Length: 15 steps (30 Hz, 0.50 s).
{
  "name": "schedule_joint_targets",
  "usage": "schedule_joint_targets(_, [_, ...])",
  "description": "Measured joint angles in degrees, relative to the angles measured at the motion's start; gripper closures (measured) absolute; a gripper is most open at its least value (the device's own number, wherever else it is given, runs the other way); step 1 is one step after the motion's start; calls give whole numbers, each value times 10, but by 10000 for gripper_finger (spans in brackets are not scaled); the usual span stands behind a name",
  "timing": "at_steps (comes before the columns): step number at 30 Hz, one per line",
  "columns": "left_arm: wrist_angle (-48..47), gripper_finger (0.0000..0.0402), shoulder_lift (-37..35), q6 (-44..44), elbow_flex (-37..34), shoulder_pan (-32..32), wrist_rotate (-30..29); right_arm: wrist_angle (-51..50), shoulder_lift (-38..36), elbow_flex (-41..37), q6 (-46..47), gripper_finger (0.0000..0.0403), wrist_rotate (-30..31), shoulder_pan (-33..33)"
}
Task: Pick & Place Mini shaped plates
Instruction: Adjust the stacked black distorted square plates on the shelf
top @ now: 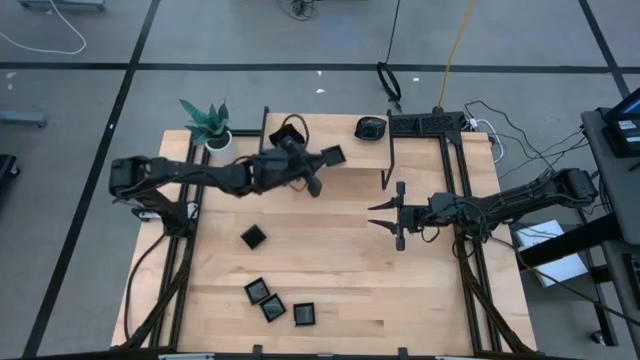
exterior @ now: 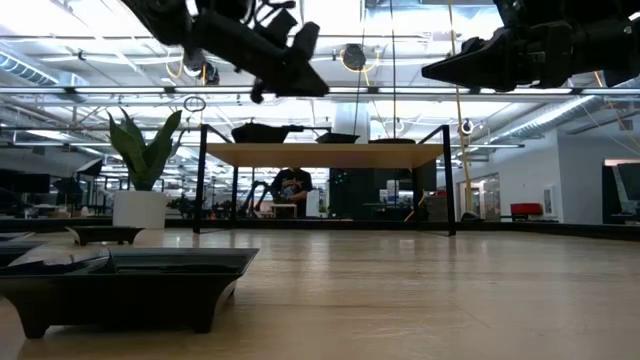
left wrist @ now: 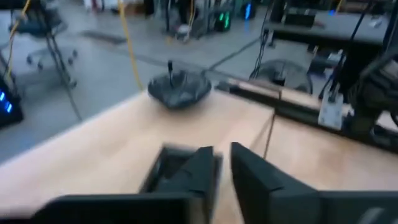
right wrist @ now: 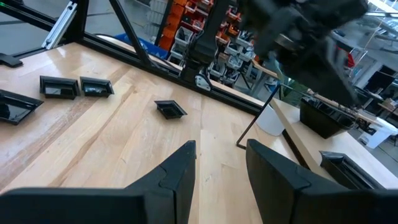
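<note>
Okay, you see the left gripper (top: 316,174) in the upper middle of the high view, raised off the table (top: 430,300). Its fingers (left wrist: 202,174) are almost together with only a thin slit between them and nothing in it. One square plate (top: 332,156) sits just beside its tip. In the left wrist view that plate (left wrist: 174,167) is blurred, so you can't tell whether it touches the finger.

A rounded, wavy-edged dish (top: 371,127) lies at the top edge of the table, right of centre, well apart from the left gripper. It is dark and glossy with a shallow bowl (left wrist: 180,92).

The rest of the plates are small black squares with raised rims. One (top: 254,237) is alone at centre left. Three are clustered at lower centre (top: 258,291) (top: 273,308) (top: 304,314), close together. In the low view a square plate (exterior: 120,275) fills the lower left, showing flared sides and short feet.

The right gripper (top: 378,214) is right of centre in the high view, above bare wood. Its fingers (right wrist: 180,168) are apart and hold nothing.

The potted plant (top: 210,125) stands at the table's upper left corner.
</note>
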Motion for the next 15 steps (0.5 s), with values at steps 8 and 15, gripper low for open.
schedule_joint_targets(8, [-240, 398, -49, -111, 0, -54, -185, 12, 0, 0, 1, 271, 0, 0])
schedule_joint_targets(15, [-264, 399, -45, -129, 0, -28, -196, 13, 0, 0, 3, 271, 0, 0])
